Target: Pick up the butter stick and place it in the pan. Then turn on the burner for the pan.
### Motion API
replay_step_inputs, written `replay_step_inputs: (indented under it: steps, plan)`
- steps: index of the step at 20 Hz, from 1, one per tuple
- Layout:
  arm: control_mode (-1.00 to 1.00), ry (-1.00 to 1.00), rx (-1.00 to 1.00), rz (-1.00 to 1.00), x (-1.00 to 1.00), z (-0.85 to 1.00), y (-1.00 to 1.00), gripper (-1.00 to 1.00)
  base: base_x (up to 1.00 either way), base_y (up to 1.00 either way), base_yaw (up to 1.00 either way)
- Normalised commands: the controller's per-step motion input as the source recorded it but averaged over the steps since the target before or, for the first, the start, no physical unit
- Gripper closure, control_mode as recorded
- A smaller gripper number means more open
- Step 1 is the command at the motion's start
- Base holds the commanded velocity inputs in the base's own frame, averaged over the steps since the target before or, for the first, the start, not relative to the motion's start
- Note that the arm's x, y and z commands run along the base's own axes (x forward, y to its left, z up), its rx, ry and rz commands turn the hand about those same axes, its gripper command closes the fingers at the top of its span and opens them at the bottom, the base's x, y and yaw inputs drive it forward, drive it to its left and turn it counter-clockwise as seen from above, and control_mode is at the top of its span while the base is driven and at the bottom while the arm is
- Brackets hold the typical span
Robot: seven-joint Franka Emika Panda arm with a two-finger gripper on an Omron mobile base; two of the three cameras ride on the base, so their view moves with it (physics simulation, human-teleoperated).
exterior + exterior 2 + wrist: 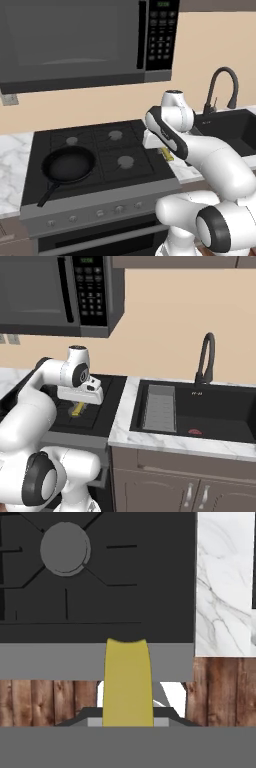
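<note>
The butter stick (128, 682), a thin yellow bar, is clamped between my fingers and hangs above the cooktop's front right edge. It also peeks out as the butter stick (167, 154) from behind my forearm, and as the butter stick (77, 409) under my hand. My gripper (78, 404) is shut on it. The black pan (68, 165) sits on the front left burner of the cooktop, well to the left of my hand, with its handle (49, 192) pointing toward the front. That burner's cap is hidden under the pan.
A row of knobs (100, 212) runs along the stove's front panel. A free burner cap (65, 548) lies beyond the butter. A microwave (75, 42) hangs above. Marble counter (222, 582) and a dark sink (200, 411) with faucet (206, 358) lie to the right.
</note>
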Motion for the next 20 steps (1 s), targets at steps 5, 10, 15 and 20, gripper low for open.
replay_step_inputs:
  steps: [5, 10, 15, 20]
  plan:
    - [1.00, 0.00, 0.00, 0.00, 0.00, 0.00, 0.00, 1.00, 0.20, -0.24, 0.00]
    - [1.00, 0.00, 0.00, 0.00, 0.00, 0.00, 0.00, 1.00, 0.21, -0.19, 0.00]
    - [1.00, 0.00, 0.00, 0.00, 0.00, 0.00, 0.00, 1.00, 0.16, -0.20, 0.00]
    - [1.00, 0.00, 0.00, 0.00, 0.00, 0.00, 0.00, 1.00, 0.04, -0.05, 0.00]
